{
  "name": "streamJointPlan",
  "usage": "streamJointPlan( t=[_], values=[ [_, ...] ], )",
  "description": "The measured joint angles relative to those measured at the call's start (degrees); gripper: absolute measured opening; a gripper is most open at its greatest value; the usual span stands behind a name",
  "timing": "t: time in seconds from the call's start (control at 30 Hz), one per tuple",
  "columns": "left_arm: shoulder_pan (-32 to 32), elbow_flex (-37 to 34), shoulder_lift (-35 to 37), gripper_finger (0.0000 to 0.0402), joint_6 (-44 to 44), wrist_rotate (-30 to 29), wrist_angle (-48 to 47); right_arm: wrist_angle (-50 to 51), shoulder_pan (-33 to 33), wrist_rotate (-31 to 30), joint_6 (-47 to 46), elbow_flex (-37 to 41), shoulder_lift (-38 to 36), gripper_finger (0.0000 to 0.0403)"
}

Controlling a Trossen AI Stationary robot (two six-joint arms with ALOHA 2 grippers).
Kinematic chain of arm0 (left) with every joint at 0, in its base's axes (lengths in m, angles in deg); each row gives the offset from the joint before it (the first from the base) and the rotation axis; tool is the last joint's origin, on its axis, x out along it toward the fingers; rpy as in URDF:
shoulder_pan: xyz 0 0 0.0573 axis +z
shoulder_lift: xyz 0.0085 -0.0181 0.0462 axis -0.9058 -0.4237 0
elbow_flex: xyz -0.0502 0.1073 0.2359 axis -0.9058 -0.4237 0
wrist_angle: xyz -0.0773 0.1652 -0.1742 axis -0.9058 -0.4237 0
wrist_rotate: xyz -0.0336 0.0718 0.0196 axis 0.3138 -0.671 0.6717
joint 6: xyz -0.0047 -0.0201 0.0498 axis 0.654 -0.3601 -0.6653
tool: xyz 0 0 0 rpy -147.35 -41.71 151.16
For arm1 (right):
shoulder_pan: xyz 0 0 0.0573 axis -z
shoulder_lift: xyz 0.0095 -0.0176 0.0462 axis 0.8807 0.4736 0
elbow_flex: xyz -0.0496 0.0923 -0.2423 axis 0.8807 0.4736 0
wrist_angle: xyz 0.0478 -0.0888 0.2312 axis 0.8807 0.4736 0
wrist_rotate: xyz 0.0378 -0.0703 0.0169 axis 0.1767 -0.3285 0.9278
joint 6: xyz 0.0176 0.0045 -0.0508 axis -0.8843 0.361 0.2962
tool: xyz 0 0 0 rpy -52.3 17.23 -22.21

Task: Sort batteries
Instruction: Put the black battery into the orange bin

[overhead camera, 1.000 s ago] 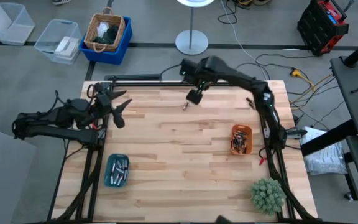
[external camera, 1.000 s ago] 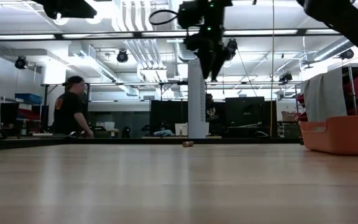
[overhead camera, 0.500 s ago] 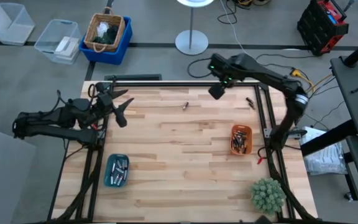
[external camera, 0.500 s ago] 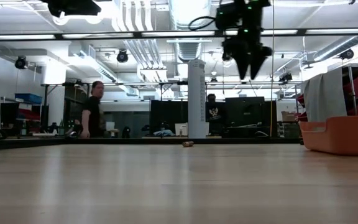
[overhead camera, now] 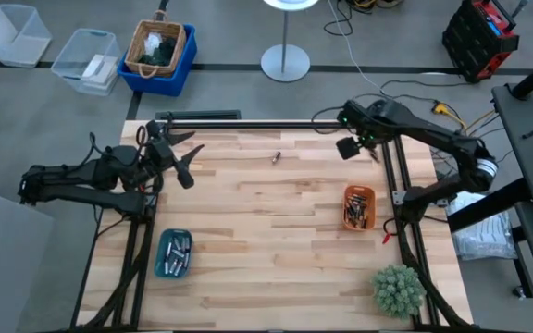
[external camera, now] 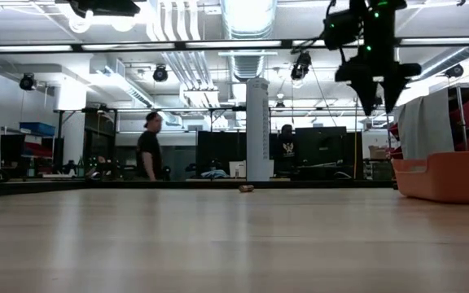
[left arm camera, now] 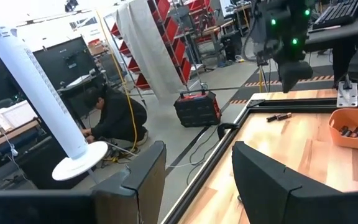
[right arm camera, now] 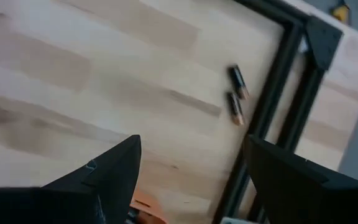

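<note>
Overhead, the right gripper [overhead camera: 348,147] hangs with its dark wedge-shaped fingers spread and empty above the pale planked wooden table [overhead camera: 276,231], beyond the orange tray [overhead camera: 359,207] and close to two small dark cylindrical batteries [right arm camera: 235,94] lying end to end beside the black frame rail at the table's far right corner. Another lone battery [overhead camera: 275,157] lies near the far edge, well to the left of the orange tray, which itself holds batteries, as does the teal tray [overhead camera: 173,252] at the near left. The left gripper [overhead camera: 181,163] waits open over the far left corner.

Table [overhead camera: 276,240] centre bare; orange tray [overhead camera: 359,206] right, teal tray [overhead camera: 173,252] left.
</note>
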Motion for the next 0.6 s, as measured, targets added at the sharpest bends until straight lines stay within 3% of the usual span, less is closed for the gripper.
streamJointPlan(
  t=[0.2, 0.4, 0.6],
  values=[
    [0.0, 0.1, -1.0, 0.0165, -2.0, 0.0, 2.4, -0.9, 1.4, -1.1, -1.2, 6.8, -0.7, 0.0284],
    [0.1, 0.1, -1.8, 0.0165, -3.0, 0.0, 2.9, -6.6, 4.9, -1.6, 3.2, 15.1, -1.4, 0.028],
    [0.1, 0.1, -2.0, 0.0165, -4.3, 0.0, 3.6, -15.3, 9.2, 2.7, 9.7, 20.4, -1.6, 0.0262]
  ],
)
